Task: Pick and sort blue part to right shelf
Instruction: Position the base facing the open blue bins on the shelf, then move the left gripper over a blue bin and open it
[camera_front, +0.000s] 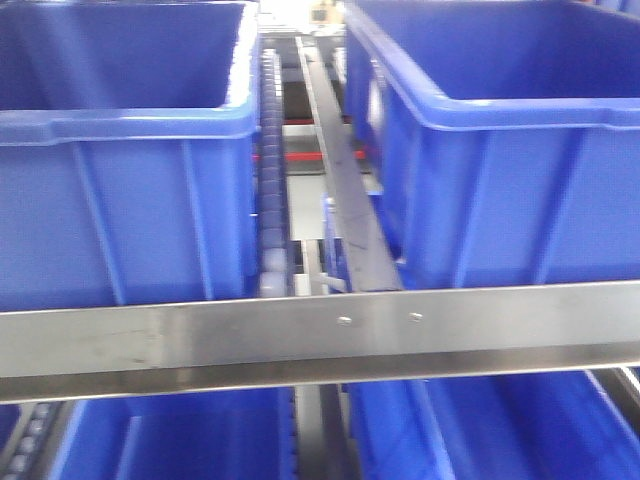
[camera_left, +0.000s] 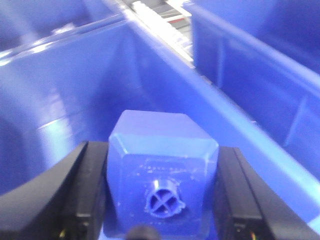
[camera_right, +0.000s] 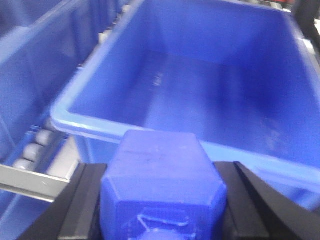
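Clamping a blue part (camera_right: 160, 160) between two black fingers (camera_right: 85, 202), your right gripper (camera_right: 162, 200) is holding the block with its sloped shoulders facing the wrist camera. Directly ahead of this gripper and slightly below it, a blue bin (camera_right: 90, 122) on the right shelf (camera_front: 350, 200) is sitting open-topped, its near rim just beyond the part. To the gripper's left, white rollers (camera_right: 35, 150) are showing, with a steel rail (camera_right: 27, 182) running below them.

Your left gripper (camera_left: 162, 187) is likewise gripping a second blue part (camera_left: 162, 135), black pads (camera_left: 87, 192) pressing its flat sides and the round cap knob pointing back at the wrist. Ahead and to the left of this gripper, the inner wall of another bin (camera_left: 75, 90) is rising. Whether the part is sitting below that rim, you cannot tell. To the gripper's right, a neighbouring bin (camera_left: 260, 75) is standing, with a roller track (camera_left: 160, 25) running between the two.

In the front view, the front rail (camera_front: 200, 340) is crossing below both upper bins, carrying two screws (camera_front: 344, 321).
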